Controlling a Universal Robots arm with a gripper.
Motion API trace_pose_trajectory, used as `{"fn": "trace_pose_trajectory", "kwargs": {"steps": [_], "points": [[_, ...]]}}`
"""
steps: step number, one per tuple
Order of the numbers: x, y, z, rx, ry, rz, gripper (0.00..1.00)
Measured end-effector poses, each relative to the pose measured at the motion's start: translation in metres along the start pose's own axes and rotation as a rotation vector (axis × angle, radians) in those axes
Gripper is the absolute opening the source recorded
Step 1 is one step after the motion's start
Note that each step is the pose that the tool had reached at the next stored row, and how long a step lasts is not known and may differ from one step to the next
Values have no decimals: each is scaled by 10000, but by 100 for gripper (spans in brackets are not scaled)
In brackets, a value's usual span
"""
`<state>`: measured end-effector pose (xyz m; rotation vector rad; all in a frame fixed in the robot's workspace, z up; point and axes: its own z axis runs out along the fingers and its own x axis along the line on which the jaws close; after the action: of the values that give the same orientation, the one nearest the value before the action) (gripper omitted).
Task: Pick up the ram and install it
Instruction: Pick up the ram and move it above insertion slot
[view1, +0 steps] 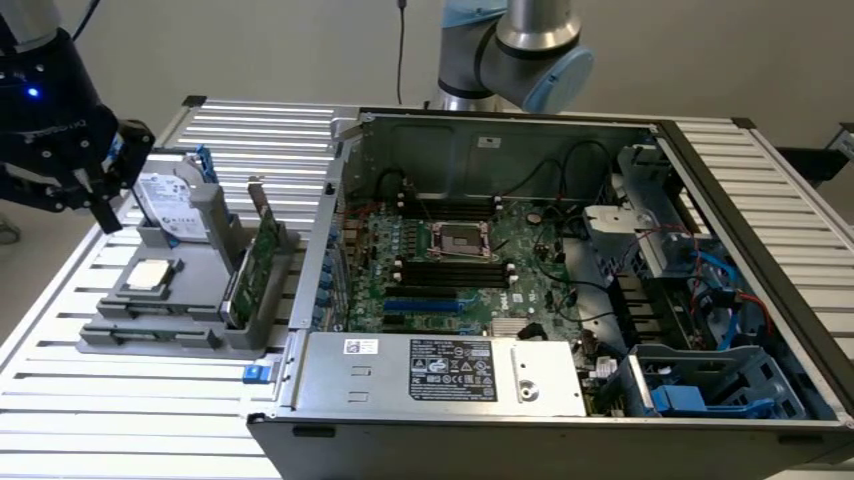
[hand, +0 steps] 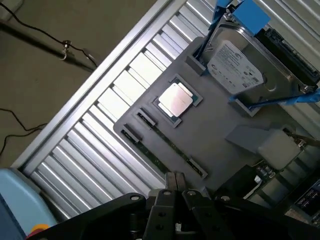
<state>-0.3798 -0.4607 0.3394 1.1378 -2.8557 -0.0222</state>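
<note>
Gripper: the black gripper (view1: 104, 205) (hand: 175, 180) hangs at about 9 o'clock of the hard drive in the exterior view, above the table's edge; in the wrist view its fingertips are drawn together with nothing between them
Ram: the ram (hand: 172, 146) (view1: 147, 328) is a thin green strip standing on edge in a slot of the grey fixture, held by small clips at its ends; in the exterior view it runs along the fixture's near edge, at 6 o'clock of the processor
Gripper to ram: apart, no contact; the processor lies between the ram and the hard drive
Fixture: the grey fixture (view1: 187, 300) (hand: 220, 120) rests on the slatted table (view1: 134, 400), at 9 o'clock of the computer case
Hard drive: the silver-labelled hard drive (view1: 171, 195) (hand: 235, 67) stands upright at the fixture's 12 o'clock end, with blue rails on its sides
Processor: the processor (view1: 150, 275) (hand: 175, 99) lies flat in a square seat
Expansion card: the expansion card (view1: 260, 265) stands on edge at the fixture's 3 o'clock side, just beside the case
Computer case: the computer case (view1: 747, 250) lies open with the motherboard (view1: 454, 300) facing up; black memory slots (view1: 454, 268) sit at 6 o'clock of the processor socket
Arm: the arm (view1: 514, 45) rises at 12 o'clock behind the case
</note>
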Motion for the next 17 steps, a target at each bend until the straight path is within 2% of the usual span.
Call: {"fn": "trace_pose_trajectory", "kwargs": {"steps": [17], "points": [[-1,-1,13,176,121,-3077,11]]}}
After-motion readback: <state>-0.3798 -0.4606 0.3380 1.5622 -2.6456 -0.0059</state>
